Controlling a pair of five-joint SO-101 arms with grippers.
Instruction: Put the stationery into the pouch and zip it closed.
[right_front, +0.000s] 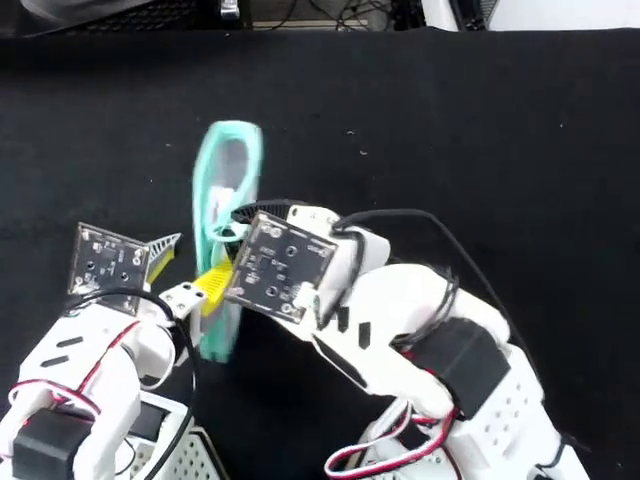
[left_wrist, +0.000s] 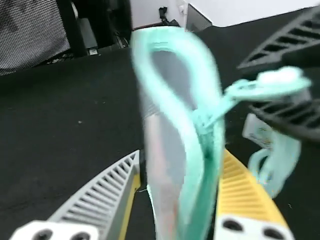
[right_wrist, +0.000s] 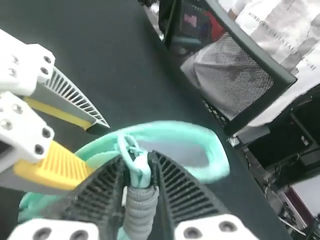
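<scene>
The teal pouch (right_front: 228, 160) is held in the air above the black table, its mouth a narrow loop. My left gripper (right_front: 197, 262) is part open around the pouch's lower part, and the left wrist view has the pouch (left_wrist: 170, 100) between the grey finger (left_wrist: 107, 192) and the yellow finger (left_wrist: 242, 192). My right gripper (right_wrist: 136, 159), with black ribbed fingers, is shut on the teal zipper pull (right_wrist: 136, 172) at the pouch's rim (right_wrist: 185, 150). From the left wrist view, the zipper pull (left_wrist: 260, 85) is stretched sideways into the right gripper (left_wrist: 287, 75).
A teal strap with a white label (left_wrist: 270, 165) hangs beside the pouch. Black cloth (right_front: 480, 140) covers the table. Both white arm bases (right_front: 180, 450) sit at the near edge. A mesh chair (right_wrist: 235, 75) stands beyond the table.
</scene>
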